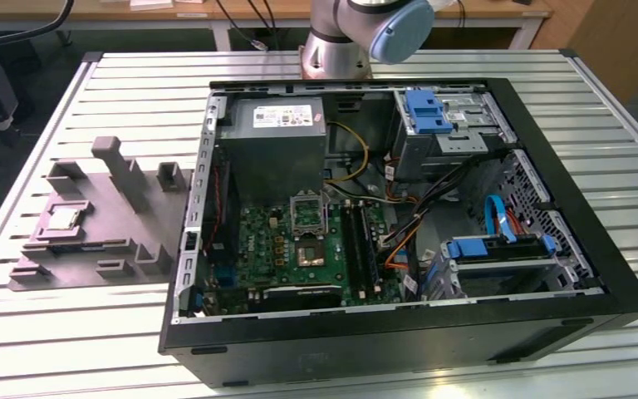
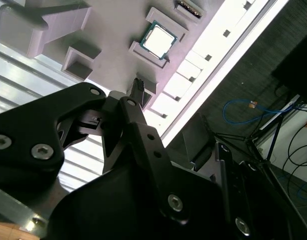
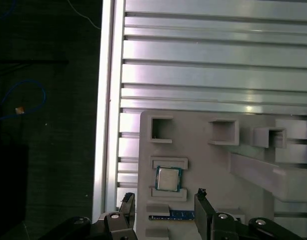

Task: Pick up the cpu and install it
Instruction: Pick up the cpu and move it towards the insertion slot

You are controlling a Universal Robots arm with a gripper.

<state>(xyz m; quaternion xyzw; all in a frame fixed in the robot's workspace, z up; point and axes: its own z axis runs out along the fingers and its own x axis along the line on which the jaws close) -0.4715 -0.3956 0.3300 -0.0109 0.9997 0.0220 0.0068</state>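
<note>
The cpu (image 1: 62,219) is a small silvery square chip lying flat in a pocket of the grey fixture tray (image 1: 97,249), on the exterior view's left beside the open computer case (image 1: 408,332). Both wrist views look down on the cpu (image 3: 168,178) (image 2: 157,40). In the first wrist view my gripper (image 3: 163,198) hangs above the tray, open, its two black fingertips (image 3: 200,194) spread wider than the chip with nothing between them. One fingertip (image 2: 138,86) shows in the second wrist view, short of the chip. On the green motherboard, the socket (image 1: 309,252) lies bare with its metal frame (image 1: 306,210) flipped up.
Inside the case are a grey power-supply box (image 1: 278,141), blue drive brackets (image 1: 428,112) and loose cables (image 1: 430,208). The tray has raised posts (image 1: 114,162) and a memory stick (image 3: 171,216) slotted near the chip. The slatted table's edge (image 3: 106,125) runs close to the tray.
</note>
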